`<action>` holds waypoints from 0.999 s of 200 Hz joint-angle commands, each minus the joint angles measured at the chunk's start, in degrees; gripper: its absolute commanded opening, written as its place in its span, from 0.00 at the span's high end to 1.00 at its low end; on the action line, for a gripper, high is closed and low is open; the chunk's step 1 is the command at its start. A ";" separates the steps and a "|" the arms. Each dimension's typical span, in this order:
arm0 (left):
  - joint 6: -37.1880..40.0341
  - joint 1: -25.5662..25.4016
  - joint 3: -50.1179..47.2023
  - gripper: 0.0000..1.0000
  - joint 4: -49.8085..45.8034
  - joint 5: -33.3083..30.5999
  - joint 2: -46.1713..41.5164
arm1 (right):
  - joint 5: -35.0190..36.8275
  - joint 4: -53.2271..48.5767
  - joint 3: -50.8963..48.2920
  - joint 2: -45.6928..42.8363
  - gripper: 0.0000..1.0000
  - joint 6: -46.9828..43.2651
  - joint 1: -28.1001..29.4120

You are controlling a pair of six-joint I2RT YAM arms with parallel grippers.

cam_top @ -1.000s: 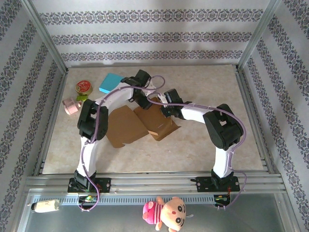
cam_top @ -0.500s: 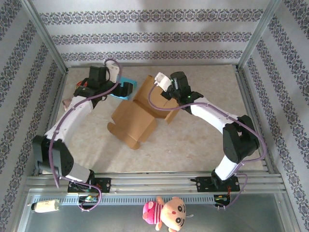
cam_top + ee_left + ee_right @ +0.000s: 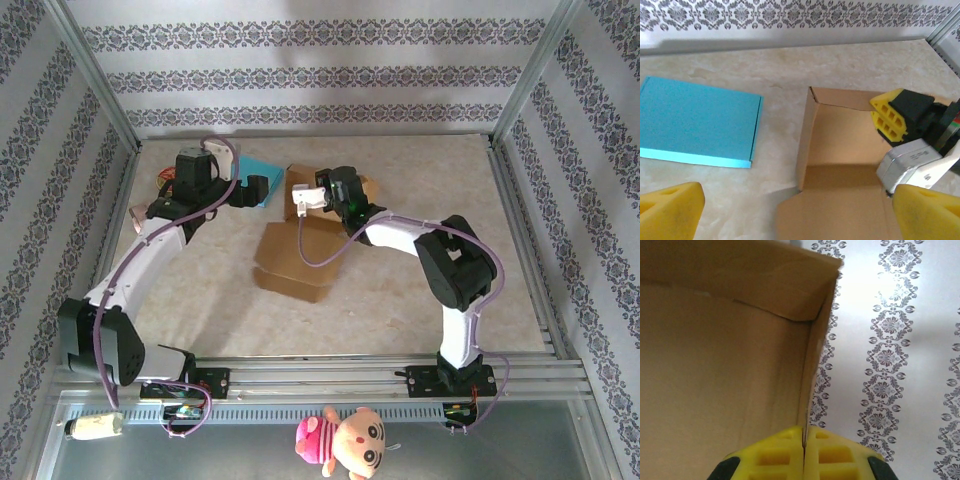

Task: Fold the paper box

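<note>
A flat turquoise box (image 3: pixel 697 122) lies on the far left of the marbled table (image 3: pixel 400 300). Patterned wallpaper (image 3: pixel 300 80) lines the far wall. A pink plush doll (image 3: pixel 340 440) rests beyond the near edge, with a pale object (image 3: pixel 95 428) at near left.

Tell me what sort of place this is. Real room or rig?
Likely a staged robot test cell, not a real room: metal frame posts box in a marble-look table, the walls are wallpaper panels, and robot arms are bolted to a rail at its near edge.
</note>
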 commanded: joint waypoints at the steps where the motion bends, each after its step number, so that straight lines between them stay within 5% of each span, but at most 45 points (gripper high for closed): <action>1: -3.37 0.61 0.07 0.03 2.72 2.20 1.76 | 1.27 8.17 -4.50 1.44 0.95 -3.66 1.94; 47: -8.29 0.48 3.09 0.02 2.77 4.81 7.81 | 0.30 8.70 -9.46 -2.44 0.75 3.26 3.53; 70: -10.74 0.40 5.37 0.03 4.47 3.98 11.49 | -0.38 7.73 -9.93 -5.83 0.78 6.84 4.05; 87: -13.03 0.33 9.64 0.05 1.87 4.04 15.38 | -1.77 5.60 -9.84 -8.38 0.92 9.30 4.13; 157: -18.09 0.47 12.81 0.06 0.06 -3.77 15.33 | 3.25 20.85 -2.62 -2.27 0.93 -12.57 1.64; 200: -23.40 0.86 20.95 0.07 -7.19 6.67 23.09 | 1.13 28.64 -4.95 3.07 0.93 -16.04 2.34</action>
